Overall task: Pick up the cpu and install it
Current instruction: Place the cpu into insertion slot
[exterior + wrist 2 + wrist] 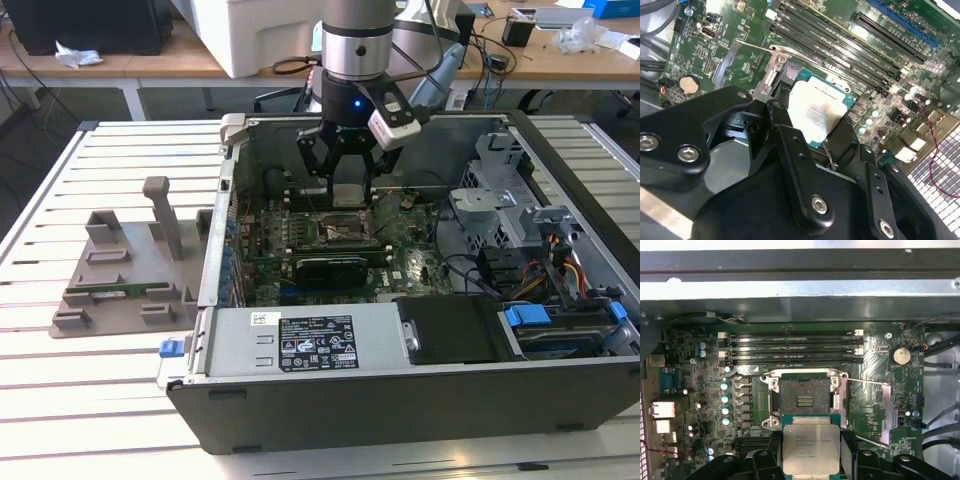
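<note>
**CPU clamped in the gripper at the open socket, not seated**

In the exterior view the arm reaches down into the open computer case (400,400), which lies on its side on a slatted table (80,400). The gripper (346,198) hangs low over the motherboard (410,265). Its jaws are drawn in narrow on the cpu (347,192), which sits flat between the fingertips.

In both wrist views the black fingers (785,130) press on two opposite edges of the cpu (815,112), silvery top facing the cameras and green rim showing around it. In the first wrist view the cpu (811,447) lies level between the fingers (847,452), and its far edge overlaps the near side of the socket (804,400).

The socket sits just beyond the fingertips and stands open, its dark contact field bare inside the metal frame. I cannot tell whether the chip touches the frame. The load plate (888,405) is swung aside, off to one side of the gripper, with the thin lever (865,382) lying across it.

Farther out past the socket run the four long memory slots (790,347), and a coin cell battery (901,356) sits near the load plate.

In the exterior view the power supply (300,340) lies in the case on the near side of the gripper. A grey fixture (120,280) rests on the table right beside the case, on the exterior view's left.
</note>
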`<state>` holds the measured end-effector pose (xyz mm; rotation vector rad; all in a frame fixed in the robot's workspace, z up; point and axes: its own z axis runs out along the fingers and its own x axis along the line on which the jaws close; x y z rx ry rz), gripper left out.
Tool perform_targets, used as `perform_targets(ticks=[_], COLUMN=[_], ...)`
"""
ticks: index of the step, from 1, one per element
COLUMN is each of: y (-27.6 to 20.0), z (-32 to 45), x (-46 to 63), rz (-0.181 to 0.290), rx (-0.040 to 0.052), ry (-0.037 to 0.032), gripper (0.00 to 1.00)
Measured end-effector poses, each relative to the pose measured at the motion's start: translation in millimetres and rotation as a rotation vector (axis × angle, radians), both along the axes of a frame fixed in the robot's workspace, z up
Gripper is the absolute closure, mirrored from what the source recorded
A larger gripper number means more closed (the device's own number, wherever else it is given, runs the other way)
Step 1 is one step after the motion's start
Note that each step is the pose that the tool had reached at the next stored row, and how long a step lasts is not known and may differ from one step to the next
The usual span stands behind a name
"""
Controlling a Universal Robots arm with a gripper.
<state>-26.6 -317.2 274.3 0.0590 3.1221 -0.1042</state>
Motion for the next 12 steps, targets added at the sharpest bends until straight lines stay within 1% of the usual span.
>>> perform_targets(ticks=[1,7,12], y=[0.0,0.0,0.0], z=[-0.1,-0.1,-0.1], x=[0.0,0.0,0.0], rz=[-0.026,-0.089,-0.138], rx=[-0.0006,-0.0037,-0.0045], ry=[0.0,0.0,0.0], gripper=[0.45,0.45,0.45])
